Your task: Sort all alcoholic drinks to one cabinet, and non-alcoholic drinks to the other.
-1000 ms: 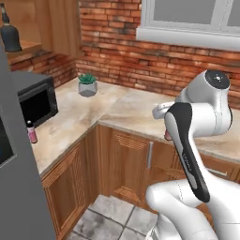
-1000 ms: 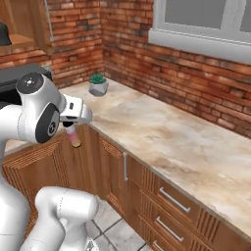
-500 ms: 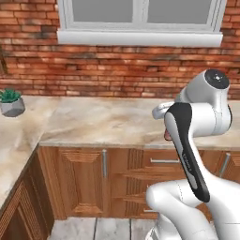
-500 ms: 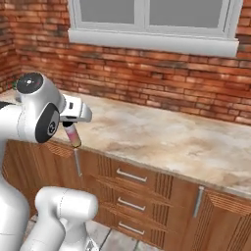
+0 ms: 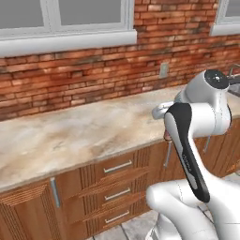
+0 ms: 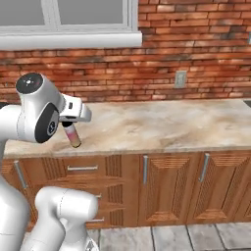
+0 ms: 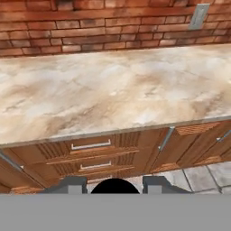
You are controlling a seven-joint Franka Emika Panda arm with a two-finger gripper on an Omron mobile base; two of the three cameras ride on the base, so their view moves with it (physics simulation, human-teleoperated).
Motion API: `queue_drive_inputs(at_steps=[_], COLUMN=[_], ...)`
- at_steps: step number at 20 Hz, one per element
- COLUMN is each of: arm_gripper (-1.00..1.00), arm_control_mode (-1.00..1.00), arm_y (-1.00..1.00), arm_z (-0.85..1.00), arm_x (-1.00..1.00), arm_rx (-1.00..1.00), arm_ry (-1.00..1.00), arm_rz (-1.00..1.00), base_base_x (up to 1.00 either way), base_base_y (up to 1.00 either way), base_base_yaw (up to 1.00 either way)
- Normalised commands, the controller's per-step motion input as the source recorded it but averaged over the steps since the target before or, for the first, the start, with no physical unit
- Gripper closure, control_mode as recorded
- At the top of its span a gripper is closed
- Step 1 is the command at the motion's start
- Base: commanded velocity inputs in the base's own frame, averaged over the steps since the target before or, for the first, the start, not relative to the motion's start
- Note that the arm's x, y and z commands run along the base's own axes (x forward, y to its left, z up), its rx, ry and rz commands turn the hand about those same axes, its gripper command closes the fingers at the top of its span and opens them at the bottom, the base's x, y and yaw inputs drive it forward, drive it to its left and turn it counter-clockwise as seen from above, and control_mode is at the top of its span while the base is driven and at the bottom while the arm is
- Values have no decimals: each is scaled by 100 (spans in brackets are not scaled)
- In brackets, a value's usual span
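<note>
Your gripper (image 6: 70, 128) is closed on a small pink bottle (image 6: 73, 136). The bottle hangs down from it, a bit tilted, in the air just in front of the near edge of the counter (image 6: 162, 125). In the hand view you see its black cap (image 7: 115, 186) between the two fingers (image 7: 72, 184). The counter is long and pale. Behind it stands a brick wall (image 5: 93, 70) with a window (image 6: 68, 14). Wood drawers (image 7: 92, 155) sit under the counter.
</note>
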Motion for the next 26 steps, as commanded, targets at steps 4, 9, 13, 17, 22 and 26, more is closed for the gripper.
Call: queue_drive_inputs(at_steps=[4, 9, 13, 17, 22, 26], arm_gripper=[100, 100, 100, 100, 100, 100], arm_control_mode=[100, 100, 100, 100, 100, 100], arm_y=[0, 0, 0, 0, 0, 0], arm_z=[0, 0, 0, 0, 0, 0], arm_x=[0, 0, 0, 0, 0, 0], arm_rx=[0, 0, 0, 0, 0, 0], arm_ry=[0, 0, 0, 0, 0, 0], arm_rz=[0, 0, 0, 0, 0, 0], base_base_x=[0, 3, 14, 16, 19, 22], base_base_y=[0, -3, -4, -4, -3, 0], base_base_yaw=[-77, -75, -73, -72, -71, -70])
